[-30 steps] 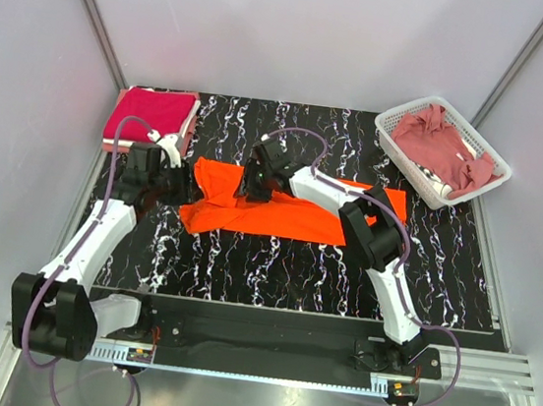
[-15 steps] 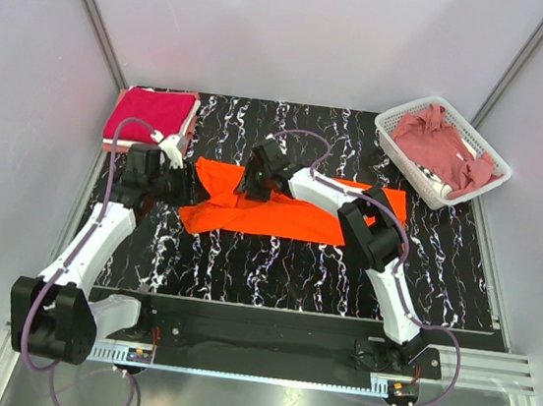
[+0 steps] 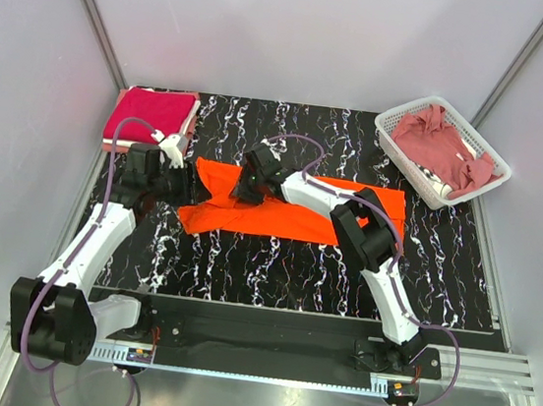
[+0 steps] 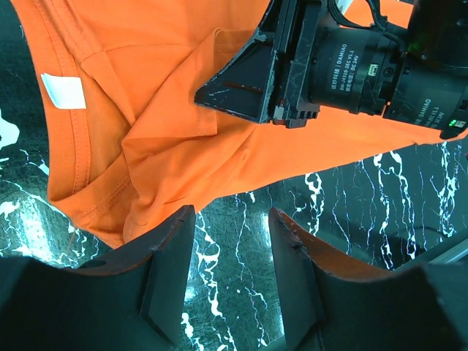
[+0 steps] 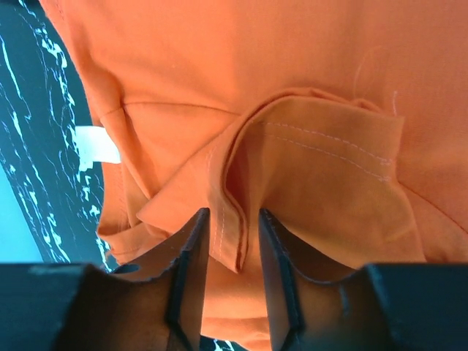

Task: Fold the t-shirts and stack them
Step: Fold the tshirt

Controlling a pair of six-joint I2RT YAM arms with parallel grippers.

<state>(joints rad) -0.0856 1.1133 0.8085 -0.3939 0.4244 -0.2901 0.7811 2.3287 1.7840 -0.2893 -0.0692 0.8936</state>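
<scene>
Fold of orange t-shirt (image 5: 219,73) sits inside right claw (image 5: 231,216), pinch unclear; left claw (image 4: 230,213) spread, beside edge.

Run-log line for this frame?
orange t-shirt: mid-fold | left gripper: open, beside shirt edge | right gripper: straddling raised fold | crimson t-shirt: folded, far corner

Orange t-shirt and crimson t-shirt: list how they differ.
The orange t-shirt lies long and rumpled in the middle; the crimson t-shirt is folded square in the far-left corner. The right gripper has its jaws astride a fold of the orange t-shirt; nothing touches the crimson t-shirt. Both are plain cloth.
</scene>
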